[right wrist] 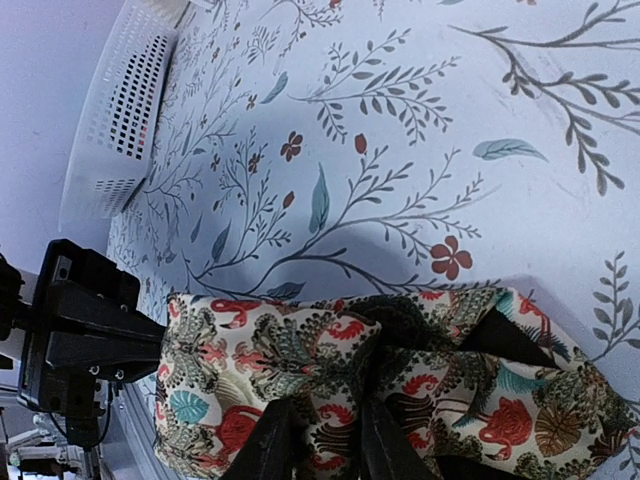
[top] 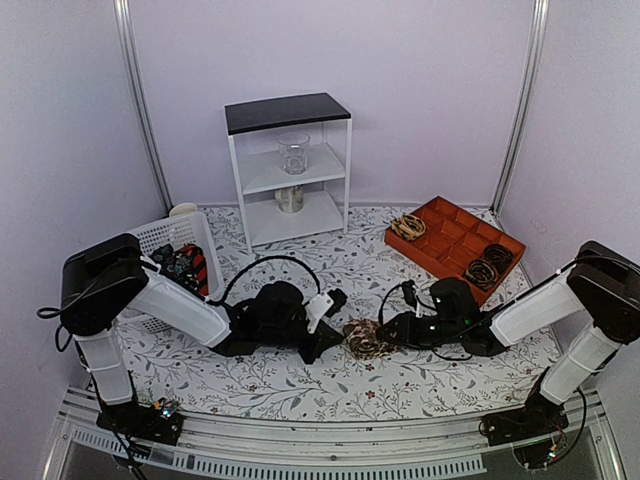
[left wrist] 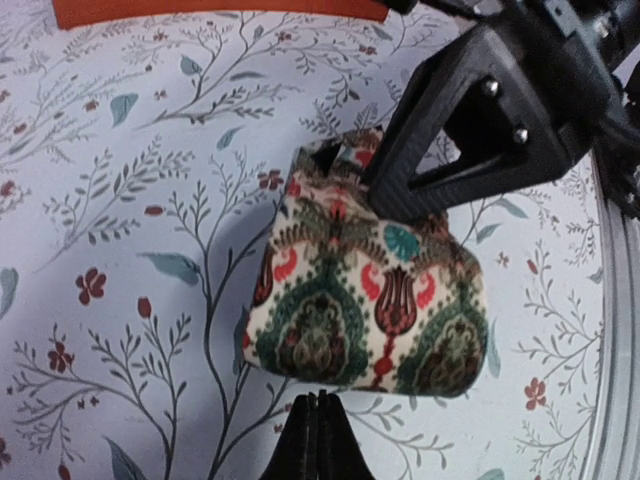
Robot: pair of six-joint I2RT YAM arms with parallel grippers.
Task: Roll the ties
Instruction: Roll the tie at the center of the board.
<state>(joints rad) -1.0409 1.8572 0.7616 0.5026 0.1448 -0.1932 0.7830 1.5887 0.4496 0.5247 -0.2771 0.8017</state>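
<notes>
A partly rolled tie (top: 365, 340), pale with a red and green floral print, lies as a bundle on the flowered tablecloth between the two grippers. In the left wrist view the tie (left wrist: 365, 300) sits just ahead of my left gripper (left wrist: 320, 398), whose fingers are pressed together with nothing between them. My left gripper (top: 335, 338) is at the bundle's left side. My right gripper (right wrist: 325, 410) is shut on a fold of the tie (right wrist: 300, 350); it (top: 388, 332) sits at the bundle's right side and shows in the left wrist view (left wrist: 470, 120), pressing into the bundle's top.
An orange divided tray (top: 455, 235) at the back right holds rolled ties (top: 407, 227). A white basket (top: 150, 240) at the left holds more dark and red ties (top: 185, 262). A white shelf (top: 290, 165) with a glass jar stands at the back.
</notes>
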